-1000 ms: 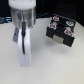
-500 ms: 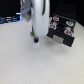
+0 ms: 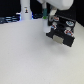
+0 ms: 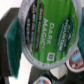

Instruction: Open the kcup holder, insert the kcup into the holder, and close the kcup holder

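Observation:
The kcup holder (image 3: 61, 31) is a black boxy block with grey front panels and white and red details, standing on the white table at the exterior view's right. My gripper (image 3: 46, 13) hangs just off the holder's upper corner, on the exterior view's left of it. It is shut on the kcup (image 3: 46, 10), which shows there as a small white cup. In the wrist view the kcup (image 4: 47, 32) fills most of the picture, with a green "Dark Magic" lid and a white rim. A red and white part of the holder (image 4: 75, 61) shows beside it.
A white bottle-shaped post (image 3: 25, 11) stands at the back, to the exterior view's left of the gripper. Dark and blue objects (image 3: 9, 20) line the back edge of the white table (image 3: 27, 55). My white arm (image 3: 60, 5) reaches in from the top.
My arm has moved from the front middle of the table towards the back and the exterior view's right, carrying the kcup up to the holder.

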You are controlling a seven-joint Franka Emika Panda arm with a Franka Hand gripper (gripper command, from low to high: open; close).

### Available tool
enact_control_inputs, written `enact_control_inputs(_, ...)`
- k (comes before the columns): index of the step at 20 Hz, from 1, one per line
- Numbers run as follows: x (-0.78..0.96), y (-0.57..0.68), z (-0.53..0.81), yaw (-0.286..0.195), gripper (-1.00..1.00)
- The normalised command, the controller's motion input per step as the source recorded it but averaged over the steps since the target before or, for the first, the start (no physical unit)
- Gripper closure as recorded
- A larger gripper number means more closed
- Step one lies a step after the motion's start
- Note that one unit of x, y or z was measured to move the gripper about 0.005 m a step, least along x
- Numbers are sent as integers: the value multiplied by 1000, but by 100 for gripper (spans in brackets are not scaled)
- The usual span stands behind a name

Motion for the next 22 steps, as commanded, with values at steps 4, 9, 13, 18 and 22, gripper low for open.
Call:
enact_control_inputs(4, 22, 672, 334, 12, 100)
enact_control_inputs(9, 20, 660, 160, 26, 100)
enact_control_inputs(13, 28, 645, 24, 32, 100)
enact_control_inputs(18, 35, 629, 0, 42, 100)
enact_control_inputs(22, -19, 576, -18, 56, 100)
